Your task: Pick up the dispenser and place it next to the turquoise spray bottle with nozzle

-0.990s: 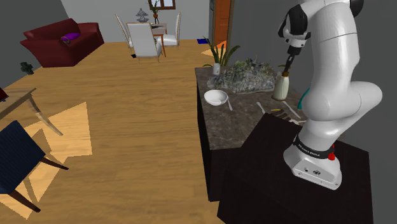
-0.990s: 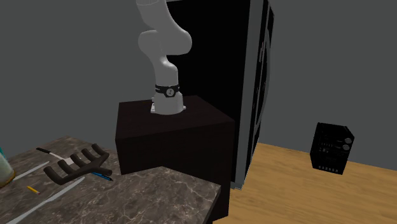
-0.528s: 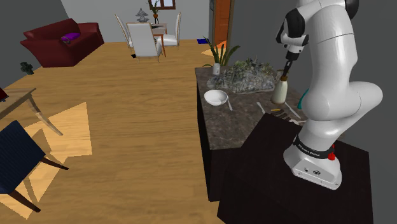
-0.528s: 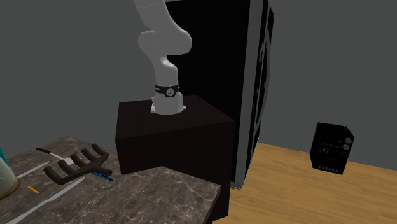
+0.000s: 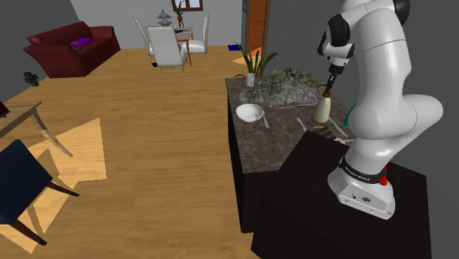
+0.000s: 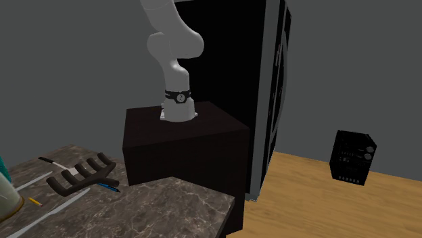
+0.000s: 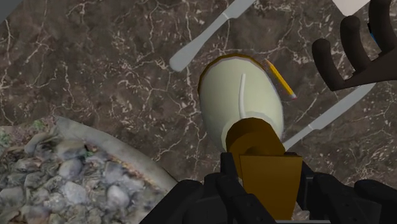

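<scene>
Holding the dispenser (image 7: 242,102) by its brown pump head (image 7: 259,143), with the black gripper (image 7: 264,173) drawn narrow and the fingers (image 7: 222,186) clasping that head from both sides. Hanging upright straight below the grip, pale cream-green in the body, over the dark marble counter (image 7: 95,70). Cannot tell whether lifted clear of the stone or resting on it.

Crowded around the base, just past the fingertips: a yellow pencil (image 7: 280,77) tight against the body's outline, a table knife (image 7: 205,35) a little further ahead, a second knife (image 7: 331,113) to one side, and beyond that a black pronged rack (image 7: 353,54). Near on the gripper's other side, a bed of grey stones (image 7: 70,172).

Probably the spray bottle: a turquoise sliver (image 5: 355,110) close behind the gripper in the shoulder view, mostly hidden by the white arm (image 5: 386,110). Likely only a short carry, then.

Likely troubles from here:
- Swinging or slipping out of the pinch, if moved fast, with the weight well below so small a hold.
- Tipping on release, if set down across the pencil or a knife.
- Knocking the half-hidden bottle over, if brought in too close.
</scene>
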Motion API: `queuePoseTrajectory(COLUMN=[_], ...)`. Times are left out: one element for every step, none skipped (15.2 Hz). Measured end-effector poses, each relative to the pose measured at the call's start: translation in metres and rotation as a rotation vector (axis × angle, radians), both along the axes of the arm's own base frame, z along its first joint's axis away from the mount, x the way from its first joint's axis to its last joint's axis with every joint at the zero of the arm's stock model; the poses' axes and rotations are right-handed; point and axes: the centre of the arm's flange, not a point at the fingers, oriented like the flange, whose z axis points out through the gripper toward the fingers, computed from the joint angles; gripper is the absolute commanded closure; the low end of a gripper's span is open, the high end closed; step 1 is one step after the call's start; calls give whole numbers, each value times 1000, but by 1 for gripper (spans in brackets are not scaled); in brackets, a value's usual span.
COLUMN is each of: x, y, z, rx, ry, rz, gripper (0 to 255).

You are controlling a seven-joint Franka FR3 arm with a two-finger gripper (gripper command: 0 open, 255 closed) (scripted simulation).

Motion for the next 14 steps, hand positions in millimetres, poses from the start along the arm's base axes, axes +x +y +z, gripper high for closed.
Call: queuePoseTrajectory(x=[0, 0, 0, 0, 0, 0, 0, 0, 0, 0, -1, 0, -2, -2], y=[0, 0, 0, 0, 0, 0, 0, 0, 0, -1, -1, -2, -2, -2], z=[0, 0, 0, 0, 0, 0, 0, 0, 0, 7, 18, 28, 39, 44], rx=[0, 0, 0, -1, -1, -1, -1, -1, -1, -1, -1, -2, -1, -2], ry=[0, 0, 0, 0, 0, 0, 0, 0, 0, 0, 0, -1, -1, -1], rz=[0, 0, 0, 0, 0, 0, 0, 0, 0, 0, 0, 0, 0, 0], gripper=[255, 255, 0, 0, 0, 0, 0, 0, 0, 0, 0, 0, 0, 0])
